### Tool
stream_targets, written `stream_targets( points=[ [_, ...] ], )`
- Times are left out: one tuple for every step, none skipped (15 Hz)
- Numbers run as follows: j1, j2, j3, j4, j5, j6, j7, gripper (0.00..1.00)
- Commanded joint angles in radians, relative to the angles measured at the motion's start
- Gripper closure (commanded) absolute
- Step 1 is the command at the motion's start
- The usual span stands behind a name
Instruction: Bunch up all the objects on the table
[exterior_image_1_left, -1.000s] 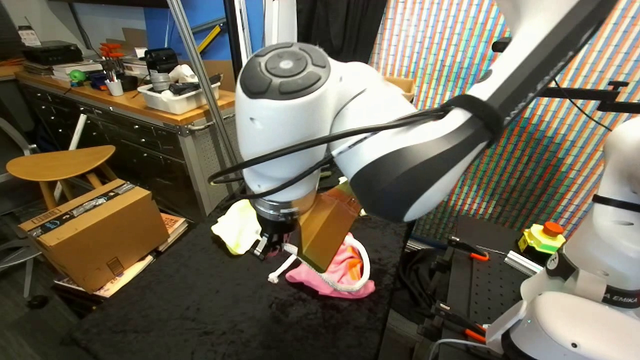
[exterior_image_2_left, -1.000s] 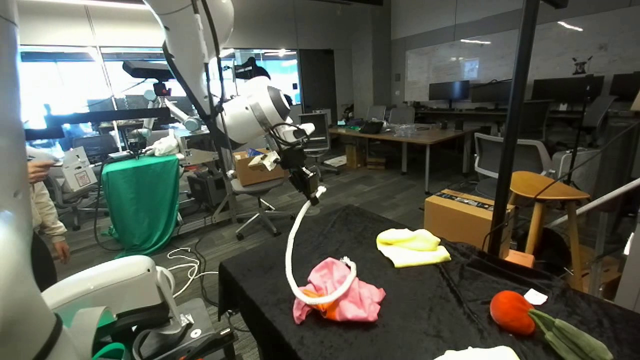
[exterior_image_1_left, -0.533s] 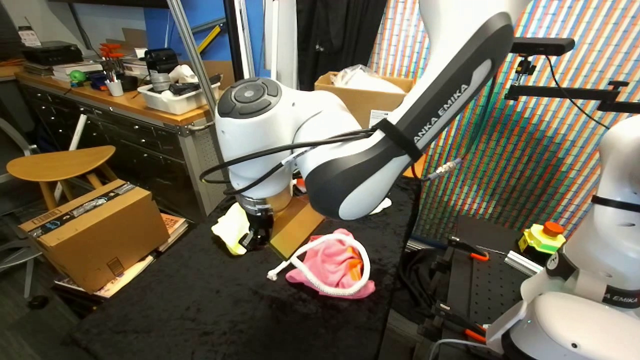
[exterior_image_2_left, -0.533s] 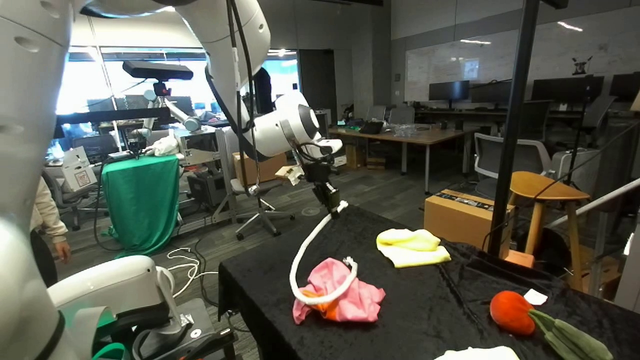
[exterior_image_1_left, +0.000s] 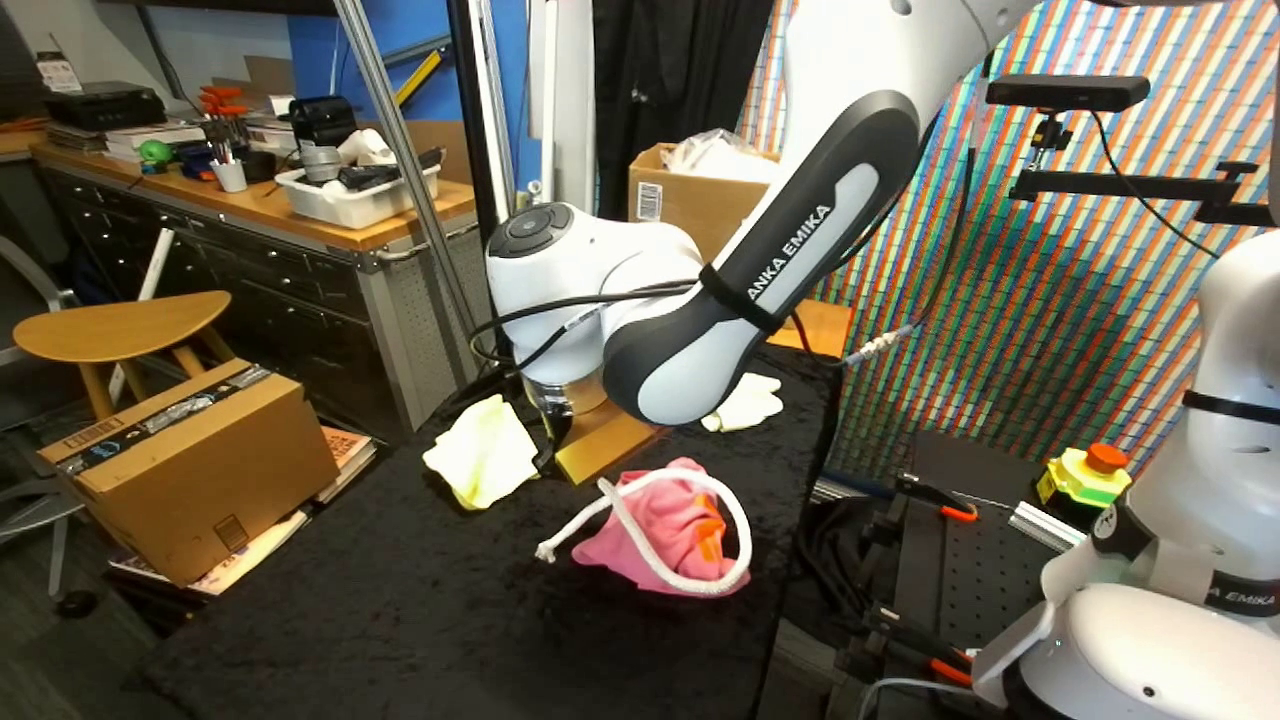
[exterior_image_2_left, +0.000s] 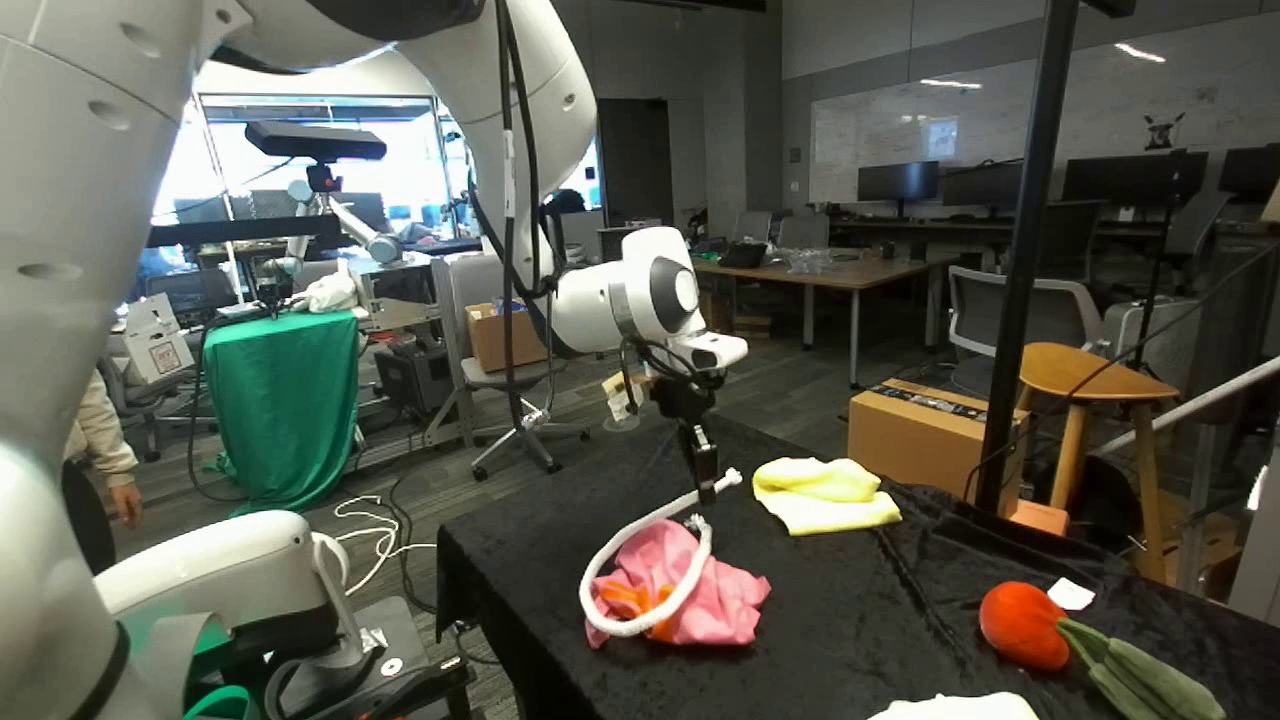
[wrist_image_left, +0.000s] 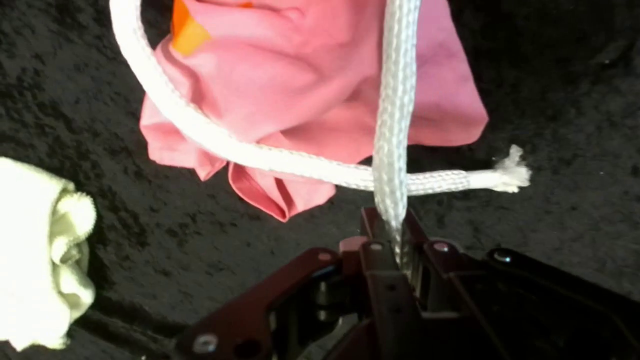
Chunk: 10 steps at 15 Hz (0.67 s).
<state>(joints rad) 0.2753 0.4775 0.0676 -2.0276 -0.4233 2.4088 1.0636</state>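
My gripper (wrist_image_left: 393, 227) is shut on the white rope (wrist_image_left: 396, 95), close to one end. A short tip of that end pokes out beyond the fingers in an exterior view (exterior_image_2_left: 705, 488), near the pale yellow cloth (exterior_image_2_left: 820, 497). From there the rope loops over the crumpled pink cloth (exterior_image_2_left: 725, 605), which shows orange patches. Its frayed other end (wrist_image_left: 512, 172) lies past the pink cloth's edge. A white cloth (exterior_image_1_left: 748, 402) rests farther off on the black table (exterior_image_1_left: 400, 610). The red-orange item (exterior_image_2_left: 1022, 625), with a green part, lies apart; the arm hides it in an exterior view.
A cardboard box (exterior_image_1_left: 200, 470) sits low beside the table, near the wooden stool (exterior_image_2_left: 1095, 372). A dark upright pole (exterior_image_2_left: 1020, 250) rises by the table's edge. A small white card (exterior_image_2_left: 1071, 593) lies near the red-orange item. A brown panel (exterior_image_1_left: 605, 445) juts from my wrist.
My gripper has come down toward the table and closer to the yellow cloth, bringing the rope end with it. The rope's loop has sagged lower over the pink cloth, which stays put.
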Motion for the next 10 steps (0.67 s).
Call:
stream_targets(
  points=[
    [-0.004,0.031,-0.032,-0.022,0.101,0.058,0.007,0.96],
    [-0.006,0.039,-0.036,-0.028,0.127,0.069,0.0,0.95],
    [-0.004,0.046,-0.043,-0.033,0.146,0.084,0.002,0.93],
    [-0.005,0.042,-0.045,-0.045,0.167,0.096,-0.004,0.73],
    [-0.004,0.039,-0.047,-0.056,0.186,0.112,-0.008,0.63],
    [-0.001,0.038,-0.051,-0.061,0.198,0.125,-0.007,0.57],
    [0.002,0.032,-0.054,-0.069,0.209,0.133,-0.007,0.5],
    [0.007,0.025,-0.059,-0.074,0.213,0.138,-0.005,0.41],
    [0.01,0.022,-0.061,-0.076,0.215,0.146,-0.005,0.34],
    [0.015,0.017,-0.066,-0.076,0.21,0.147,-0.003,0.25]
  ],
)
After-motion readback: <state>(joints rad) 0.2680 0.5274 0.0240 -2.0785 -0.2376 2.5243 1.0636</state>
